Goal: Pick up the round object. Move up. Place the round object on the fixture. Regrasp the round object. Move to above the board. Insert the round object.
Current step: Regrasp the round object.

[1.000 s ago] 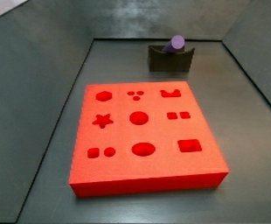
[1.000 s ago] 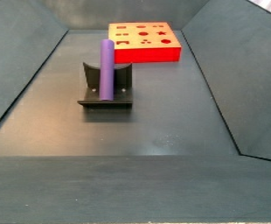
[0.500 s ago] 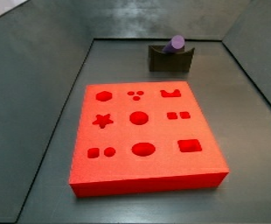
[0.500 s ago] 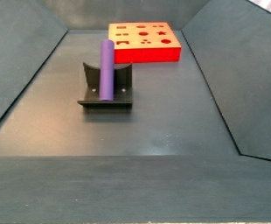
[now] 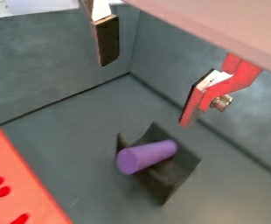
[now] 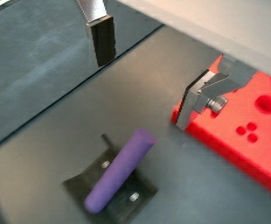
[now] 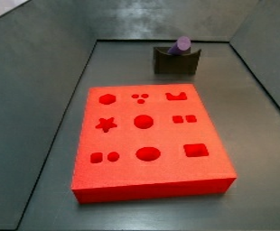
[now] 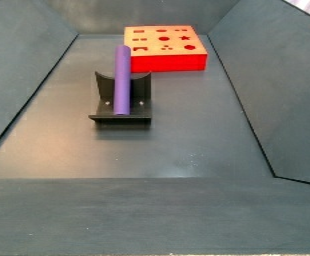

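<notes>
From my seat nothing has changed against the earlier side pictures: the peg point(image 8: 120, 77), the fixture point(image 8: 122, 102) and the board point(image 8: 167, 48) sit exactly where they were, and no arm has come into either side view.

I count one peg, one fixture and one board. The purple peg rests in the fixture's notch, leaning up and away from the base plate; in a side view point(image 7: 183, 42) only its round end shows above the dark block point(image 7: 176, 61). The fixture stands on the grey counter point(image 8: 185, 140) near the back wall, apart from the board point(image 7: 149, 140), with a strip of bare counter between them. I count nine cut-out spots in the board's top: a star, circles, squares and other shapes, all unfilled.

The claw point(image 5: 152, 74) shows only in the wrist views. It hangs above the fixture point(image 5: 163, 171) with its jaws spread wide and nothing between them. One finger point(image 5: 104, 40) is a silver plate with a dark pad; the opposite finger point(image 5: 204, 94) shows mostly as a silver edge. In both wrist views the peg point(image 5: 145, 156) point(image 6: 118, 170) lies below the gap, touching neither finger, and a corner of the board point(image 6: 246, 122) shows beside it
</notes>
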